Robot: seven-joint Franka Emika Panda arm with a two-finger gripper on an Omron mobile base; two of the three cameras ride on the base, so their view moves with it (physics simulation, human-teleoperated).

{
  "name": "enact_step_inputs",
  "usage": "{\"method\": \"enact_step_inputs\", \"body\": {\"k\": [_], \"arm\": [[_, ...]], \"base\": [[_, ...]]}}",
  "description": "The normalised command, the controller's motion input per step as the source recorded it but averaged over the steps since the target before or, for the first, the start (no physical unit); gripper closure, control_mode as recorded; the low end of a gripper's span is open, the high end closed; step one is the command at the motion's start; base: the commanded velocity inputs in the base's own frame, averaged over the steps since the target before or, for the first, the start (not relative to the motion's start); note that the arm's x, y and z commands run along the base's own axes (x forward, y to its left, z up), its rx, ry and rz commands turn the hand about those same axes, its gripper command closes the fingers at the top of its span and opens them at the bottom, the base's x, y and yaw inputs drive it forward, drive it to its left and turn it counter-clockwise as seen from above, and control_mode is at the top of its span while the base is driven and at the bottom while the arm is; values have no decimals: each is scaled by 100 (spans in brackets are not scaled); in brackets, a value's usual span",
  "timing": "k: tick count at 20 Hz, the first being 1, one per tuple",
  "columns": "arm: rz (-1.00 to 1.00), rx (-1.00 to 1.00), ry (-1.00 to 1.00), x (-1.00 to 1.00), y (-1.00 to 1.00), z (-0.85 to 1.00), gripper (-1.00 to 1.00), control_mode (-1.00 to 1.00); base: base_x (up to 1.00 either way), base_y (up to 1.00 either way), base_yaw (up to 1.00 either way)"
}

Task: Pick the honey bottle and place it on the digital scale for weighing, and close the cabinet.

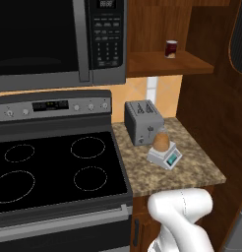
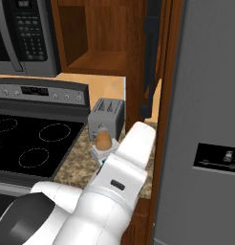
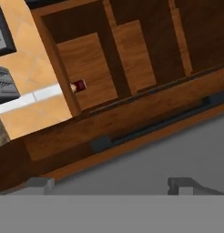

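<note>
- Left base view: the ridged amber beehive honey bottle (image 1: 162,141) sits on the flat light-grey digital scale (image 1: 165,155), at 4 o'clock from the toaster (image 1: 143,121) on the speckled granite tabletop (image 1: 192,167).
- Right base view: the dark brown wooden cabinet (image 2: 98,33) stands open.
- Hand view: the dark bar handle (image 3: 164,121) lies at 3 o'clock; press squarely beside it. The end effector (image 3: 111,184) is open.
</note>
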Motion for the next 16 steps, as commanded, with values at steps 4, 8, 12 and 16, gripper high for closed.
{"method": "enact_step_inputs", "body": {"k": [4,8,12,16], "arm": [[-5,0,-1,7,-43,0,-100,-100],[0,0,0,68,-8,0,-100,-100],[0,-4,0,97,0,-10,-100,-100],[0,-9,0,85,9,-9,-100,-100]], "base": [[0,0,0],[0,0,0],[0,0,0],[0,0,0]]}}
